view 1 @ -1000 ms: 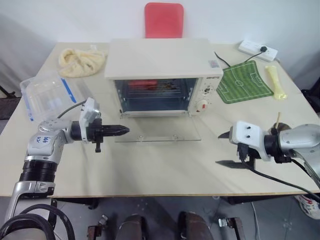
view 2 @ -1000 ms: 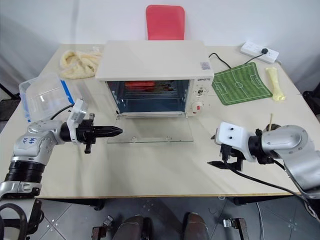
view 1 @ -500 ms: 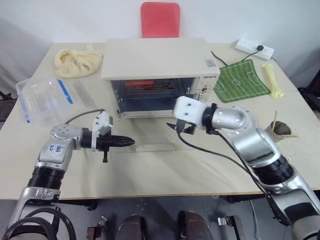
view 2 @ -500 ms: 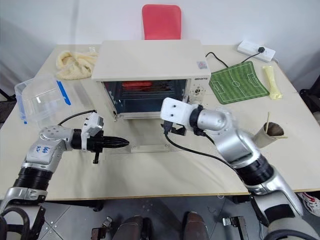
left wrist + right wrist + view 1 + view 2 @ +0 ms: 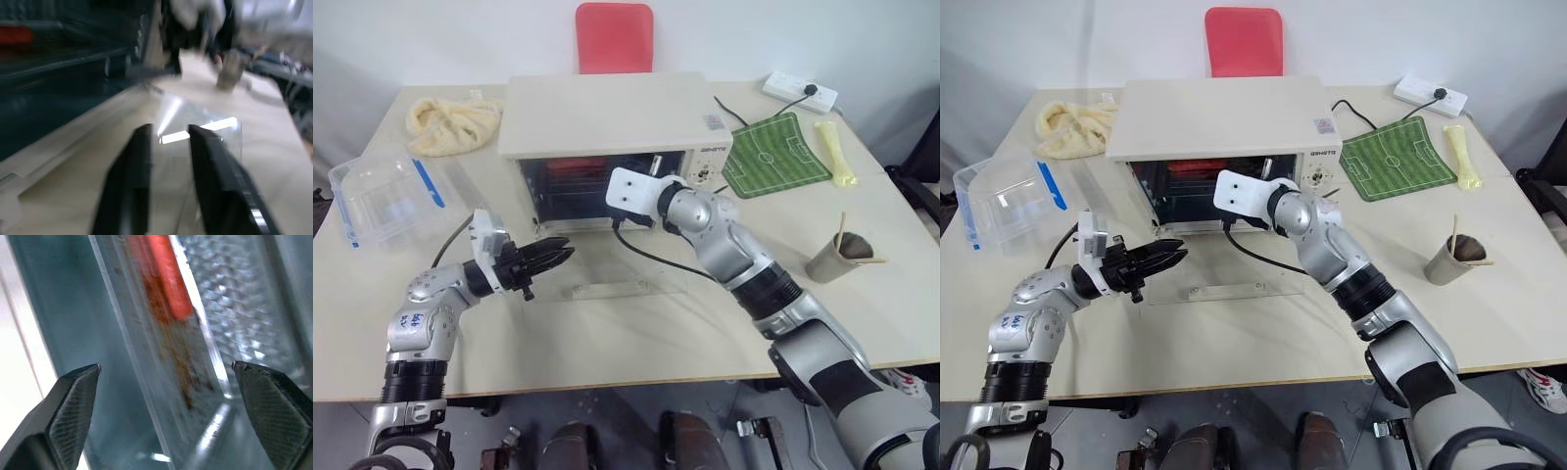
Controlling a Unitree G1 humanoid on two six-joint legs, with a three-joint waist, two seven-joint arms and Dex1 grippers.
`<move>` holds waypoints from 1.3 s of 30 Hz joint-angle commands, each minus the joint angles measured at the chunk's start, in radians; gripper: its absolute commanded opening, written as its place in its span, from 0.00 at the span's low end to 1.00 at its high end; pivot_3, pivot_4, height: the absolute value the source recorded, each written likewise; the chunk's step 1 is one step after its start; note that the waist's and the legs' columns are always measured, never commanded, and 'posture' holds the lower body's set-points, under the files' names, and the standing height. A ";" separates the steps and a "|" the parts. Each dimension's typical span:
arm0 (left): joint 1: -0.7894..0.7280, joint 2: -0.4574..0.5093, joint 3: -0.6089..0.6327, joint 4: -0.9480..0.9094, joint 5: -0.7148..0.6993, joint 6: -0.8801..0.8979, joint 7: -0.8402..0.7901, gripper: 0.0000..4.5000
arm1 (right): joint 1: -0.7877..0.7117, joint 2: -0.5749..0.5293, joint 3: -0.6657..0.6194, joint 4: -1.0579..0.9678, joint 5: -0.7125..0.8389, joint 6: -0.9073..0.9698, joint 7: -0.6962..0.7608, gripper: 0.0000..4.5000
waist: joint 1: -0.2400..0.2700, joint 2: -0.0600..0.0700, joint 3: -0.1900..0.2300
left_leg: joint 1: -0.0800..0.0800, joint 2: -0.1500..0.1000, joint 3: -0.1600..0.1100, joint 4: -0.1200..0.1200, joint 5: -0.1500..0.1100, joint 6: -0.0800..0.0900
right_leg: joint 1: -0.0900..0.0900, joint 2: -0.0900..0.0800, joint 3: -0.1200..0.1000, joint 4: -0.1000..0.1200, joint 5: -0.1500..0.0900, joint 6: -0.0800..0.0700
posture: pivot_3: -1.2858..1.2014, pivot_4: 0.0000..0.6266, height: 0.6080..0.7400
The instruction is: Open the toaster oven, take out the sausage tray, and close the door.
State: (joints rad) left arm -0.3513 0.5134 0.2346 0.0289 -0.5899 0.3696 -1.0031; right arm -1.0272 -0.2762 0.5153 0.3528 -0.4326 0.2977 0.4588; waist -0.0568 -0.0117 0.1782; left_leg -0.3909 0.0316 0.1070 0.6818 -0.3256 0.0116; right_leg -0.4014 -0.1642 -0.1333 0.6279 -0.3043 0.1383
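Right claw [image 5: 161,382] is swinging in from the surface's [image 5: 636,333] edge, now gaping wide right at the toaster oven [image 5: 607,127] mouth, sausage tray [image 5: 166,323] straight ahead between its fingers. Left claw [image 5: 560,255] is cracking apart beside the dropped door [image 5: 626,272].

You've got the toaster oven [image 5: 612,127] mid-table, its door [image 5: 612,269] lying flat in front, the sausage tray [image 5: 171,333] inside, plastic box [image 5: 377,196] off left, paper cup [image 5: 837,257] right.
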 commanded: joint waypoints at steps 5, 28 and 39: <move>0.147 -0.028 0.169 -0.214 -0.169 0.021 0.101 0.80 | -0.048 0.072 0.013 0.097 -0.068 -0.084 -0.060 1.00 | -0.003 0.000 0.000 | 0.000 0.000 -0.001 0.000 0.000 0.000 | 0.000 0.000 0.000 0.000 0.000 0.000 | 0.52 0.24 1.00; 0.197 -0.009 0.139 -0.236 -0.134 -0.010 0.186 1.00 | -0.017 0.094 0.020 0.138 -0.168 -0.172 -0.110 0.00 | 0.000 -0.001 0.000 | 0.001 0.000 -0.002 0.000 0.000 -0.001 | 0.002 0.000 0.000 0.000 0.000 0.000 | 0.52 0.24 1.00; 0.166 -0.006 0.127 -0.204 -0.116 -0.014 0.183 1.00 | 0.014 0.107 0.011 0.049 -0.177 -0.161 -0.059 0.00 | 0.000 -0.001 0.000 | 0.001 0.000 -0.002 0.000 0.000 -0.001 | 0.003 0.000 0.000 -0.001 0.000 0.000 | 0.52 0.24 1.00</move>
State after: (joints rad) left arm -0.1788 0.4939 0.3614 -0.1752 -0.7068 0.3714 -0.8195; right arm -1.0286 -0.1833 0.5405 0.4652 -0.6277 0.1371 0.3834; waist -0.0569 -0.0123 0.1778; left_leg -0.3894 0.0318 0.1050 0.6812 -0.3255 0.0108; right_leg -0.3986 -0.1638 -0.1336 0.6272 -0.3044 0.1382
